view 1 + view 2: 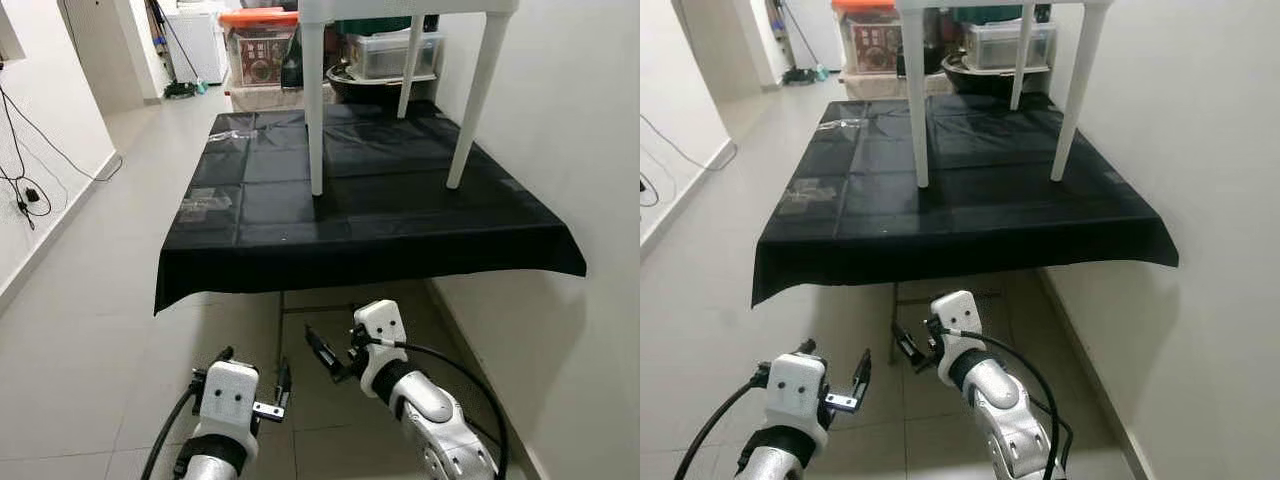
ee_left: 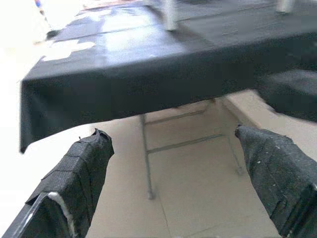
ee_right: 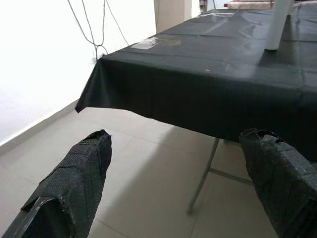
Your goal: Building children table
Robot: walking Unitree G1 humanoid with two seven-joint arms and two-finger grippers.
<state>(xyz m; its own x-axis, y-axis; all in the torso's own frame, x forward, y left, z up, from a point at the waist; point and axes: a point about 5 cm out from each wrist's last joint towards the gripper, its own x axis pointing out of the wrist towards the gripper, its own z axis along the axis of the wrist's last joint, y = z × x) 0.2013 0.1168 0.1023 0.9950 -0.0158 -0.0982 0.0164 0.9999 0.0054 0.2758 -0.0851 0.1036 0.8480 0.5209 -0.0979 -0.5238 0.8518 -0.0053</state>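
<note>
Landmark: folding table (image 1: 250, 262) draped in a black cloth (image 1: 370, 215), set against the wall on the robot's right, metal legs visible beneath its near edge.

Item 1. White children's table (image 1: 400, 10), standing upright on the black cloth toward the far right part of the table. Three white legs (image 1: 314, 110) can be seen, feet resting on the cloth; the top is cut off by the upper edge of the head views.

Item 2. Strips of clear tape, stuck flat on the cloth near the table's left edge; more is stuck at the far left corner.

Item 3. Left pincer (image 1: 253, 378), held in front of the table's near edge, a little higher than the table top. Fingers (image 2: 81, 171) spread apart, nothing between them.

Item 4. Right pincer (image 1: 334, 355), also a little higher than the table top, before the table's near edge, just right of the left one, pointing nearly level. Fingers (image 3: 74, 188) released wide, holding nothing.

Item 5. Storage boxes (image 1: 260, 45) and a clear lidded bin (image 1: 390, 52), stacked on the floor beyond the table's far end.

Item 6. Black cables (image 1: 25, 170), hanging on the wall well to the left of the table.
</note>
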